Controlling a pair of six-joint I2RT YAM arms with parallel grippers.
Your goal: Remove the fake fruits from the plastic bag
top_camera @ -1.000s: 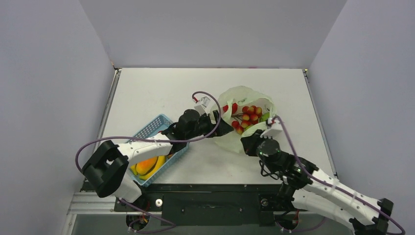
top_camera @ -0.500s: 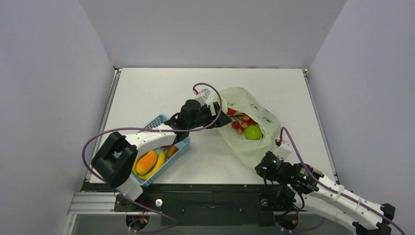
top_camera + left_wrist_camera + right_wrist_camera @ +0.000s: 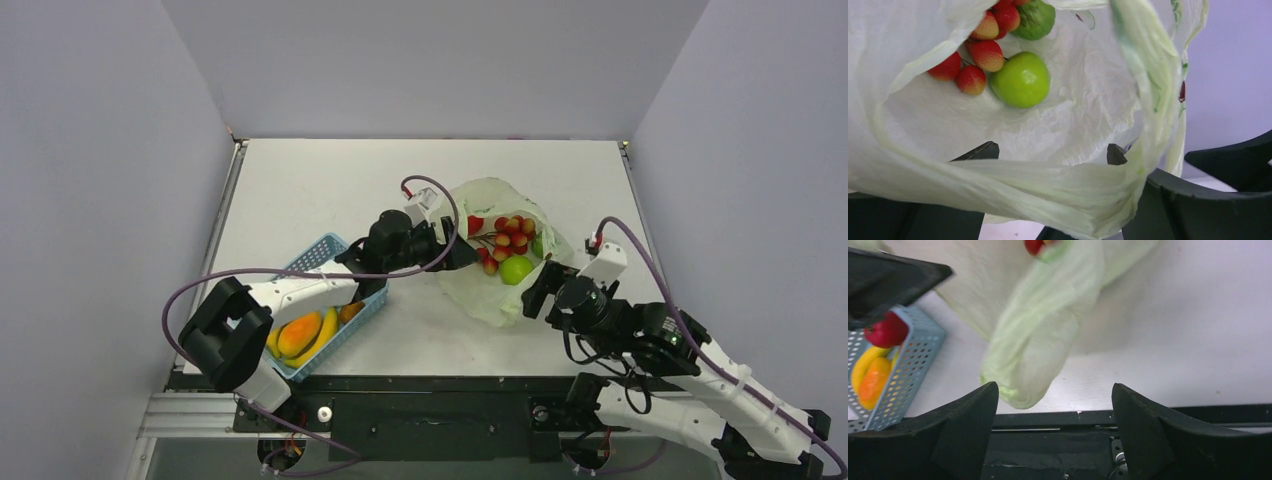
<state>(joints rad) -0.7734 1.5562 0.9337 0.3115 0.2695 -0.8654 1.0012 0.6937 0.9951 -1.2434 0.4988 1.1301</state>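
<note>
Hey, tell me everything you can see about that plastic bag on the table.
The plastic bag is thin, crinkly, translucent pale yellow-green film with small printed marks. It lies slumped on the white table, mouth gaping open. Inside show a red berry cluster and a light green fruit. The left gripper meets its rim, jaws apart, film draped across them.

the left arm [image 3: 300,292] and the right arm [image 3: 700,415] are made of smooth white parts with round black joints. a thin purple cable [image 3: 166,305] loops along the left one, and a second purple cable [image 3: 648,250] runs on the right. the left tool [image 3: 1048,152] and the right tool [image 3: 1053,390] each have two wide black fingers.
</note>
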